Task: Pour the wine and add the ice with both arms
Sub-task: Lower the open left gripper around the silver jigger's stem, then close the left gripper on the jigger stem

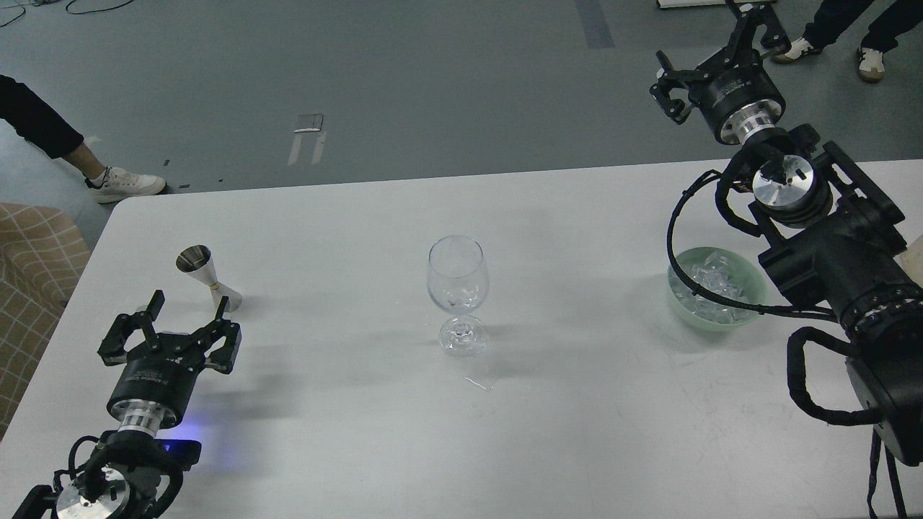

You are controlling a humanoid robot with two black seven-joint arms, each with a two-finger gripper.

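Observation:
A clear wine glass (457,288) stands upright at the middle of the white table (360,216). A heap of clear ice (710,288) fills a pale green bowl (678,306) at the right. A small steel jigger (203,274) stands at the left. My left gripper (184,317) is open and empty, just in front of the jigger and apart from it. My right gripper (710,32) is open and empty, raised beyond the table's far edge, well behind the bowl.
A few drops of liquid (479,383) lie on the table in front of the glass. A tan checked seat (32,288) stands off the left edge. People's feet (122,184) stand on the grey floor at left and top right.

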